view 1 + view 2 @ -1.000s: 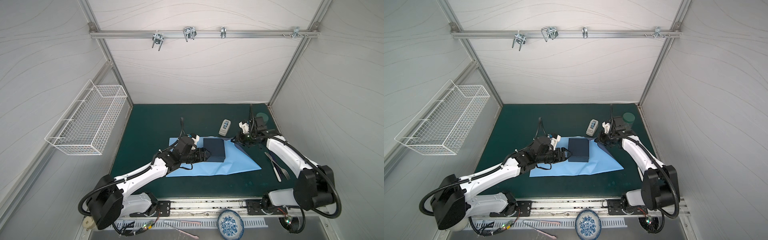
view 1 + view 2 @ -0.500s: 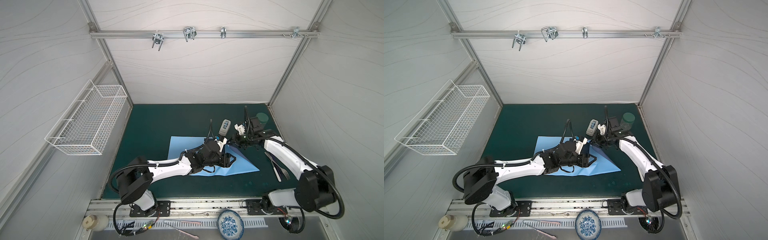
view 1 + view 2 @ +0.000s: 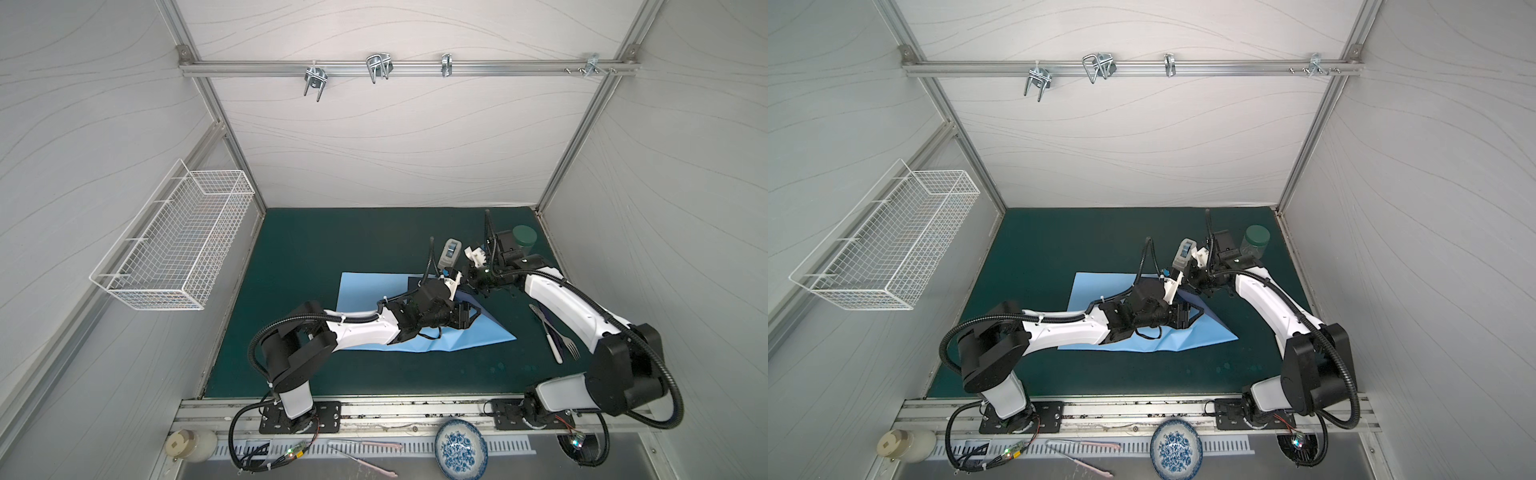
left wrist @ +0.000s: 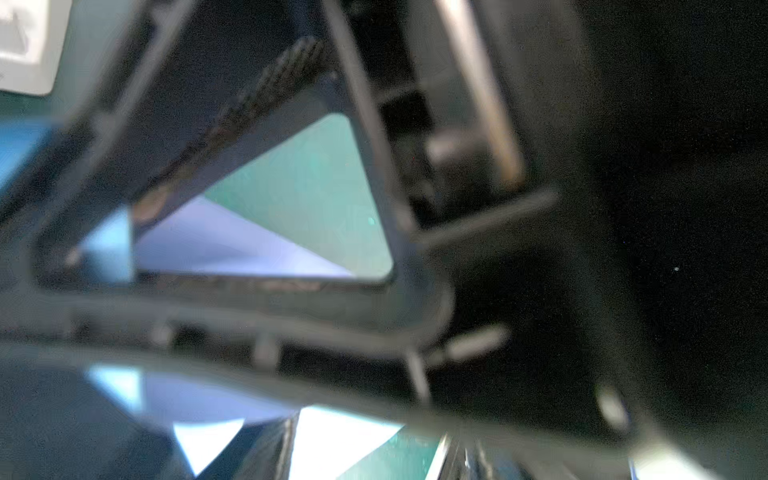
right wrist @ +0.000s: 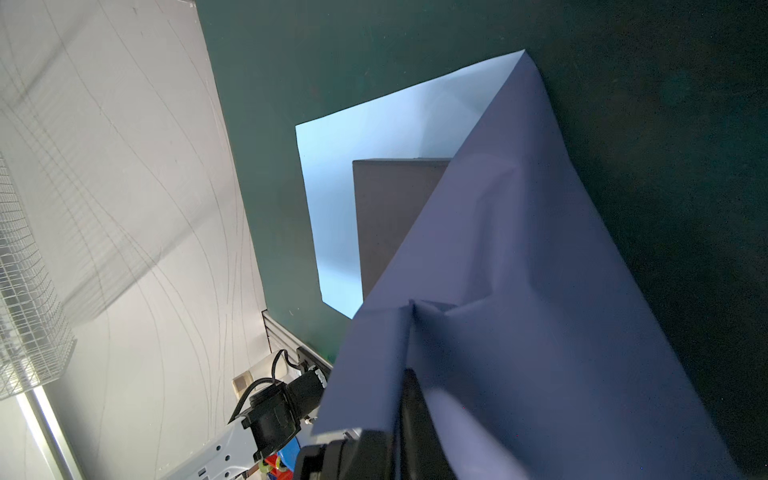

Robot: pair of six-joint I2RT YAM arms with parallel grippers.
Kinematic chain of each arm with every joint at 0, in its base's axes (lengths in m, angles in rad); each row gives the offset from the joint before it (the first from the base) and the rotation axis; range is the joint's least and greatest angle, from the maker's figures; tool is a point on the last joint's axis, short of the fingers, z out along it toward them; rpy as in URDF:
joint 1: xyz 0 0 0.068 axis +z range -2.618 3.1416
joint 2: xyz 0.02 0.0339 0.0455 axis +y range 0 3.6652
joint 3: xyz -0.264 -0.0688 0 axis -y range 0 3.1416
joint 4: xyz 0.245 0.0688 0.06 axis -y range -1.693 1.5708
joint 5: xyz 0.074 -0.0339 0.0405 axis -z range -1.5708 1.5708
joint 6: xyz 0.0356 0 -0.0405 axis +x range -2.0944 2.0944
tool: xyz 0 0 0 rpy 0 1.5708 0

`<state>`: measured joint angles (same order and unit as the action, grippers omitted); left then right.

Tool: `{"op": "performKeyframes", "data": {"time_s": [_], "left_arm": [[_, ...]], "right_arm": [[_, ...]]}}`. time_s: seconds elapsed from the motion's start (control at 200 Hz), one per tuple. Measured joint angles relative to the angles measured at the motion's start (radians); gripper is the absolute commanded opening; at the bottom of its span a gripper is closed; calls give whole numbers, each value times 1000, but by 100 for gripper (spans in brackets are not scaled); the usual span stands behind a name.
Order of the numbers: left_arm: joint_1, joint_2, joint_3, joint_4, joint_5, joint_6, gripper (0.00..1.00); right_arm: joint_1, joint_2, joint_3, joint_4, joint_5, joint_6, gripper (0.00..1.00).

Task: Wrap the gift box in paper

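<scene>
Two pincers crowd the gift box (image 5: 395, 216), which sits on the paper (image 3: 361, 291) on the counter (image 3: 332, 241). My right pincer (image 3: 473, 286) pinches the paper's lifted side, and the box lies leftward of it. My left pincer (image 3: 467, 316) hovers nearer; I cannot tell its gap.

- A white wire basket (image 3: 166, 249) hangs on the left wall.
- A tape dispenser (image 3: 450, 253) and a green-lidded jar (image 3: 524, 237) stand far back on the green mat (image 3: 332, 249).
- A fork (image 3: 570, 347) and a knife (image 3: 552, 340) lie together at the right.
- A blue-patterned bowl (image 3: 461, 451) sits in front.

gift box (image 5: 390, 216) half under paper (image 5: 519, 270), R fingers (image 5: 410, 411) mostly behind paper, L fingers (image 4: 270, 95) blurred
</scene>
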<state>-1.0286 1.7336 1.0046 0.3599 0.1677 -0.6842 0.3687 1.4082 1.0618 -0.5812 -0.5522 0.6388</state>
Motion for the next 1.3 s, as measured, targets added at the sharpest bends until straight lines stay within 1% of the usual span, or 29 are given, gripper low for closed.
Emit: {"op": "performKeyframes", "data": {"time_s": [0.215,0.365,0.43,0.52,0.78,0.875,0.945,1.12,1.135,1.23,1.301], "left_arm": [[3,26,16,9,-9,-2,49],[5,27,16,30,-10,-12,39],[10,27,16,50,-8,-20,33],[18,27,16,75,1,-36,23],[34,32,16,111,31,-59,0],[35,32,16,114,39,-57,0],[35,32,15,116,45,-58,0],[36,5,-25,119,58,-61,0],[36,0,-32,117,59,-61,0],[42,-50,-82,106,74,-61,0],[52,-96,-116,87,97,-60,0]], "right_arm": [[0,13,0,-5,-11,-17,9],[0,13,12,-17,-10,-29,9],[1,13,18,-19,-10,-34,9],[1,13,19,-20,-10,-35,9],[2,14,19,-19,-11,-35,11],[3,14,19,-19,-12,-35,14],[2,14,19,-19,-12,-34,19],[-15,6,19,-20,-16,-34,41],[-19,3,19,-20,-17,-39,44],[-68,-40,19,-19,-26,-38,56],[-112,-103,12,-9,-27,-35,65]]}}
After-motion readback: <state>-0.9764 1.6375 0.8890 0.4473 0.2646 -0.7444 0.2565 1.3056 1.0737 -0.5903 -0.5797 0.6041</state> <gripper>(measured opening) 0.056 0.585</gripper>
